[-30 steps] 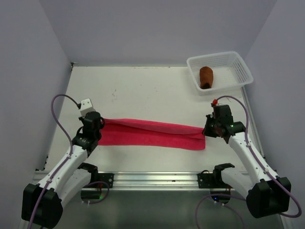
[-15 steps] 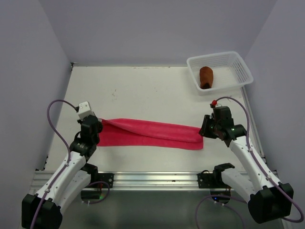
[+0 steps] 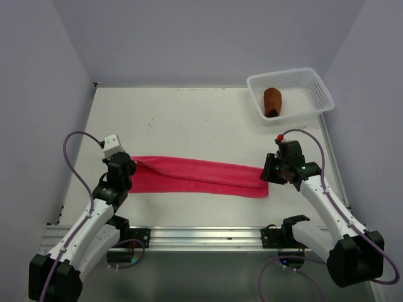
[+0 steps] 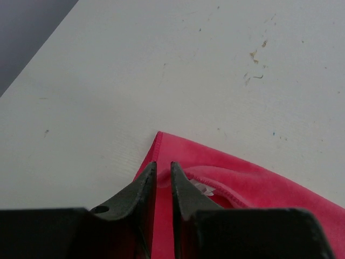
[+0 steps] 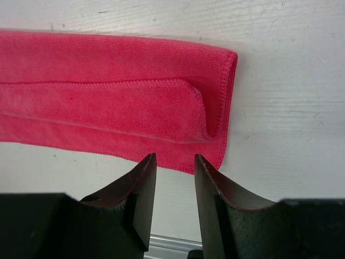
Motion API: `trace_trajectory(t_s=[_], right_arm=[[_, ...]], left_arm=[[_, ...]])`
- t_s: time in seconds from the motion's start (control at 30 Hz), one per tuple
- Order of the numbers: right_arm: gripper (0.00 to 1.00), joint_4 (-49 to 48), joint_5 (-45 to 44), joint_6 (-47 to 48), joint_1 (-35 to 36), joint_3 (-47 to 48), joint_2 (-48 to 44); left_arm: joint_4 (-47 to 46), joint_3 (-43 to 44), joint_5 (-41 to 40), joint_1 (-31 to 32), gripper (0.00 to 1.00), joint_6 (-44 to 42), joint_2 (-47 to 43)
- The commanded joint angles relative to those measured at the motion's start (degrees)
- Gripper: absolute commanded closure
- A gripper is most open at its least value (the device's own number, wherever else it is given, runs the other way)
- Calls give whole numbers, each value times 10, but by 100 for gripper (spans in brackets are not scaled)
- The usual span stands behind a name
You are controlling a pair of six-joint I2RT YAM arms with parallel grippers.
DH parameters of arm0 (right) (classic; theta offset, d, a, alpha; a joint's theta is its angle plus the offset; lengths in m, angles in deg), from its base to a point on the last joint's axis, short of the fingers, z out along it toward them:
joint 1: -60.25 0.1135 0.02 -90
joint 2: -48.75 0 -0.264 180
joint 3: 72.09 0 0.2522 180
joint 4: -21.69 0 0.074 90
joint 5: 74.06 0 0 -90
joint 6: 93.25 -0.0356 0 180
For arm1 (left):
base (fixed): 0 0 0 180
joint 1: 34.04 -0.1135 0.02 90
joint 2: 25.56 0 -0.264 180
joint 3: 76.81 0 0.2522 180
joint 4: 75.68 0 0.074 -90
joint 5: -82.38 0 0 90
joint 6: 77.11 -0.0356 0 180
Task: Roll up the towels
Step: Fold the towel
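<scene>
The bright pink towel (image 3: 201, 176) lies flat on the table, folded lengthwise into a long strip between my two arms. My left gripper (image 3: 129, 165) sits over the strip's left end (image 4: 242, 189); its jaws (image 4: 163, 164) stand a narrow gap apart, with pink cloth showing through the gap. My right gripper (image 3: 267, 173) hovers at the right end (image 5: 108, 108), open (image 5: 175, 156), its fingertips just short of the towel's near hem and holding nothing. The rust-brown towel (image 3: 272, 102) lies rolled up inside the basket.
The white mesh basket (image 3: 289, 70) stands at the back right corner of the table. Purple-grey walls close in the table on the left, back and right. A metal rail (image 3: 201, 236) runs along the near edge between the arm bases.
The right gripper opened and let the towel's right end drop flat. The left jaws parted slightly. The left arm drew back a little toward the left.
</scene>
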Motion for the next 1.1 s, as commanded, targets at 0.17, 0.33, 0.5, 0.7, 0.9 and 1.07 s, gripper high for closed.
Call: trace_trajectory(t_s=[0.17,0.33,0.5,0.7,0.9,1.07], right_arm=[[58,-26,1,-2,2,37,25],[56,-38,-3,-4,2,49,44],[54,-45,-40,-9,1,67,58],[56,-67,-40,-26,-9,82,90],[59,-77,-16,-31,-38,96,123],[60,-73,-15,-25,-60,91,134]], left_arm=[[20,14,-29,-5,54,27,-13],[17,18,-27,-5,46,19,-26],[18,46,-46,-5,43,27,7],[-3,88,-64,-16,42,14,104],[44,172,155,-114,45,10,231],[34,192,289,-191,46,-6,271]])
